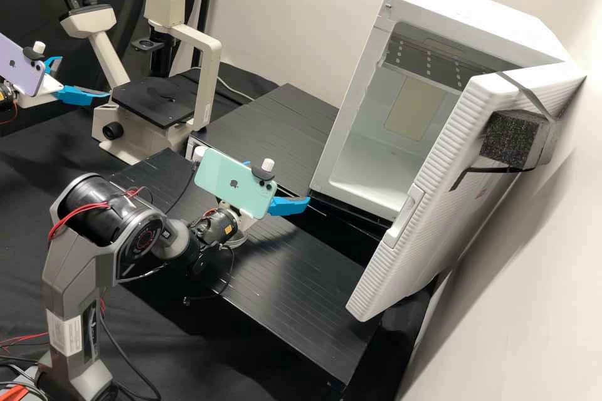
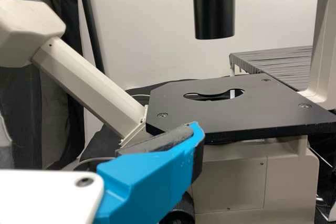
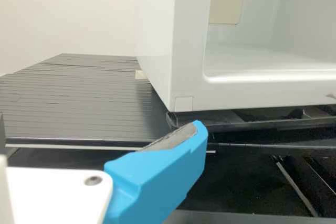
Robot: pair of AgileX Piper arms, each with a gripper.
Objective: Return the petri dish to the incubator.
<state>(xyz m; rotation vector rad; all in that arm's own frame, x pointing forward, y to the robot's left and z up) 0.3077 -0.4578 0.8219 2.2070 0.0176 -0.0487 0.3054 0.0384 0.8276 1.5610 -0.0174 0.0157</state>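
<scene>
The incubator (image 1: 476, 6) stands at the right of the high view, its door (image 1: 433, 200) swung open. My right gripper (image 1: 278, 183) is left of its opening, over the black platform, fingers apart. A pale rounded edge (image 1: 237, 240) shows below that gripper; I cannot tell what it is. At the far left, beside the microscope, my left gripper (image 1: 84, 78) is open. The left wrist view has the left gripper (image 2: 105, 140) near the microscope stage (image 2: 252, 108). In the right wrist view, the right gripper (image 3: 100, 129) faces the lower front corner of the incubator (image 3: 189, 90).
A microscope (image 1: 210, 62) stands at the back left, its eyepieces towards the left arm. Black slatted platforms (image 1: 285, 131) lie between microscope and incubator. The lower platform (image 1: 301, 276) reaches forward beneath the right arm. A dark gap runs under the incubator's front edge.
</scene>
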